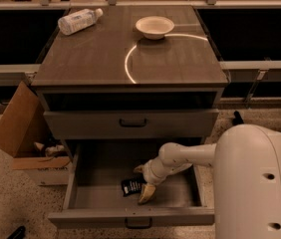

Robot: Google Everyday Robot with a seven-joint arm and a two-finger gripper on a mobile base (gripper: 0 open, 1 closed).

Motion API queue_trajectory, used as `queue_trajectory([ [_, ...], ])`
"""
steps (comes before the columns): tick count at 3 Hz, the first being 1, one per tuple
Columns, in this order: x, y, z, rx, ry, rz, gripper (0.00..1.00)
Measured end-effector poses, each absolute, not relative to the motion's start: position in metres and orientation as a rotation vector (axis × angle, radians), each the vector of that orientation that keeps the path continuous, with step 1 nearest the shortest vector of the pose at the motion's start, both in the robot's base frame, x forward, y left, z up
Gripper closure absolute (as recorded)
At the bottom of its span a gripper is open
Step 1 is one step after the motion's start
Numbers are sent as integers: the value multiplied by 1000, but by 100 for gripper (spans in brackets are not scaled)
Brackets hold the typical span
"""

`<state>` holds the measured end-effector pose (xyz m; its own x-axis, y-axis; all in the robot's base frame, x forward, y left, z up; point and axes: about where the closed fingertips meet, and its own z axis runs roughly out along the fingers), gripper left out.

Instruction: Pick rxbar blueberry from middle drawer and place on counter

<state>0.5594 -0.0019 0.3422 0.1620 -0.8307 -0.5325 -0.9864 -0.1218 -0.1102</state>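
The rxbar blueberry (130, 186) lies flat on the floor of the open middle drawer (95, 195), near its front middle. It is a small dark wrapper with pale print. My gripper (143, 181) reaches down into the drawer from the right and sits just right of the bar. It is open, with one pale finger (147, 193) by the bar's near right corner and the other finger (139, 169) behind the bar. The bar still rests on the drawer floor. The counter (100, 59) above is grey-brown wood grain with a bright curved line.
A clear plastic bottle (79, 21) lies at the counter's back left and a white bowl (154, 27) stands at the back middle. The drawer above (130, 123) is closed. An open cardboard box (23, 133) sits on the floor to the left.
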Motion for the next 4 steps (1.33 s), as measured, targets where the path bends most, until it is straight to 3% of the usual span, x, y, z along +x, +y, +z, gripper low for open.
queue_trajectory([
  [2, 560, -4, 363, -2012, 1684, 437, 86],
  [3, 558, -10, 382, -1993, 1652, 417, 100],
  [4, 553, -27, 418, -1966, 1608, 370, 100],
])
